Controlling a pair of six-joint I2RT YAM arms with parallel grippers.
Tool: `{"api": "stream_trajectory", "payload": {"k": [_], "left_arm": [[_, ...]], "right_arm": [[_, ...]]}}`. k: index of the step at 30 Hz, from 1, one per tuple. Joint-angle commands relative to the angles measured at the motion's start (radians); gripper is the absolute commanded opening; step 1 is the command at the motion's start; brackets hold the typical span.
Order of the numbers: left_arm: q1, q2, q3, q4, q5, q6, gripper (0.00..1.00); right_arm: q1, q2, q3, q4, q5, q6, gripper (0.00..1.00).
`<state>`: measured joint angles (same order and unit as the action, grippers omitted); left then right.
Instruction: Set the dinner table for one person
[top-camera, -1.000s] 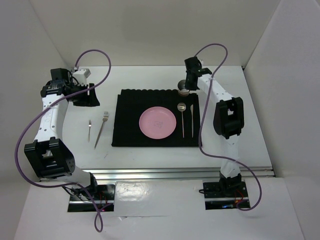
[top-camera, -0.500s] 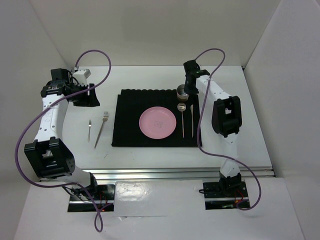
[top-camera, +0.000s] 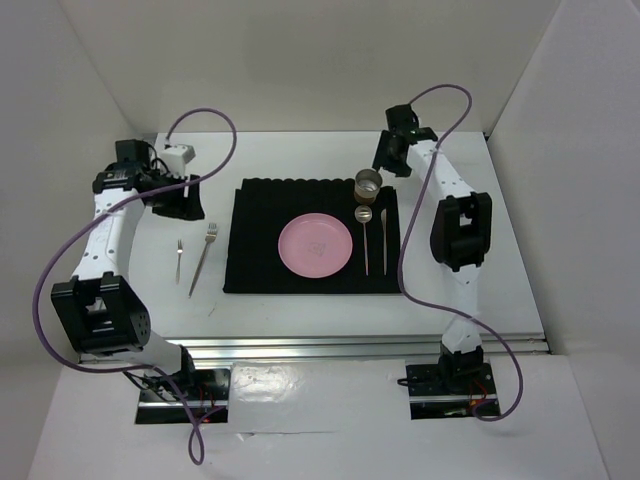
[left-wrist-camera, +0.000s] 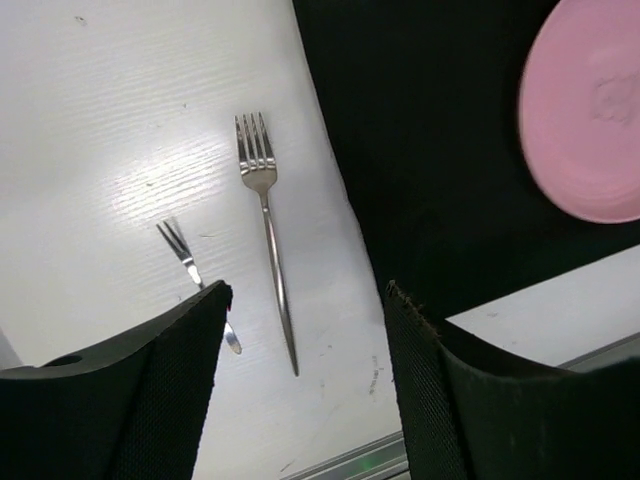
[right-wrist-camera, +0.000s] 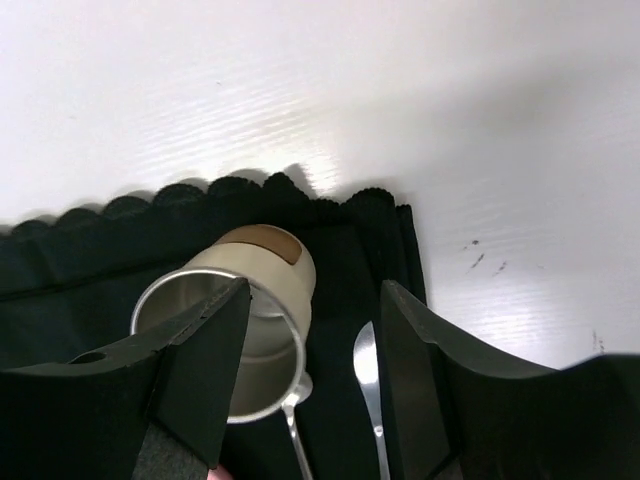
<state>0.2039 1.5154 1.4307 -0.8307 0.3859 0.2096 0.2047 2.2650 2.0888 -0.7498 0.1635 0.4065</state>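
Note:
The white dinner table carries a black ribbed placemat with a pink plate in its middle. To the plate's right lie a spoon and a knife. A metal cup stands upright at the mat's far right corner. My right gripper hangs open just behind and above the cup, holding nothing. Two forks, a large fork and a small fork, lie left of the mat. My left gripper hovers open beyond them; the large fork shows ahead of its fingertips.
White walls close in the table at the back and both sides. An aluminium rail runs along the near edge. Purple cables loop above both arms. In the right wrist view the spoon and the knife lie between the fingers' outlines.
My right gripper has opened, let go of the cup and drawn back toward the far right. The cup now stands alone on the mat. The left arm shifted slightly right.

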Motion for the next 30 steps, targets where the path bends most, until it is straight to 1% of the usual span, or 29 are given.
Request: {"api": "stream_trajectory", "payload": {"k": [1, 3, 4, 5, 7, 8, 12, 17, 19, 23, 26, 27, 28, 30], "left_arm": [[-0.087, 0.034, -0.085, -0.039, -0.117, 0.099, 0.70], [-0.116, 0.046, -0.136, 0.010, -0.217, 0.111, 0.68], [-0.126, 0.055, -0.160, 0.030, -0.255, 0.123, 0.64], [-0.126, 0.068, -0.199, 0.042, -0.292, 0.132, 0.64], [-0.136, 0.086, -0.220, 0.042, -0.292, 0.164, 0.63], [-0.147, 0.107, -0.234, 0.042, -0.283, 0.165, 0.65], [-0.156, 0.156, -0.256, 0.111, -0.318, 0.177, 0.66], [-0.166, 0.241, -0.246, 0.150, -0.354, 0.149, 0.67], [-0.166, 0.270, -0.237, 0.159, -0.354, 0.140, 0.66], [-0.166, 0.342, -0.227, 0.150, -0.343, 0.119, 0.59], [-0.166, 0.364, -0.227, 0.159, -0.332, 0.109, 0.49], [-0.166, 0.374, -0.227, 0.159, -0.332, 0.109, 0.42], [-0.156, 0.384, -0.227, 0.159, -0.302, 0.109, 0.23], [-0.146, 0.399, -0.214, 0.147, -0.274, 0.082, 0.04]], "right_arm": [[-0.002, -0.183, 0.012, 0.019, -0.012, -0.005, 0.63], [0.007, -0.263, -0.059, 0.058, 0.008, -0.005, 0.63], [0.018, -0.306, -0.102, 0.082, 0.019, -0.005, 0.63], [0.018, -0.393, -0.195, 0.128, 0.019, -0.005, 0.63], [0.039, -0.467, -0.281, 0.165, 0.030, -0.005, 0.63], [0.039, -0.526, -0.352, 0.176, 0.039, -0.005, 0.63], [0.048, -0.619, -0.479, 0.187, 0.073, -0.005, 0.63], [0.048, -0.666, -0.564, 0.161, 0.082, 0.006, 0.63], [0.048, -0.696, -0.602, 0.161, 0.082, 0.006, 0.63], [0.048, -0.746, -0.662, 0.170, 0.102, 0.015, 0.63], [0.048, -0.771, -0.673, 0.161, 0.120, 0.015, 0.63], [0.048, -0.771, -0.682, 0.161, 0.120, 0.015, 0.63], [0.048, -0.782, -0.682, 0.152, 0.120, 0.015, 0.63], [0.048, -0.791, -0.691, 0.152, 0.131, 0.015, 0.63]]}}
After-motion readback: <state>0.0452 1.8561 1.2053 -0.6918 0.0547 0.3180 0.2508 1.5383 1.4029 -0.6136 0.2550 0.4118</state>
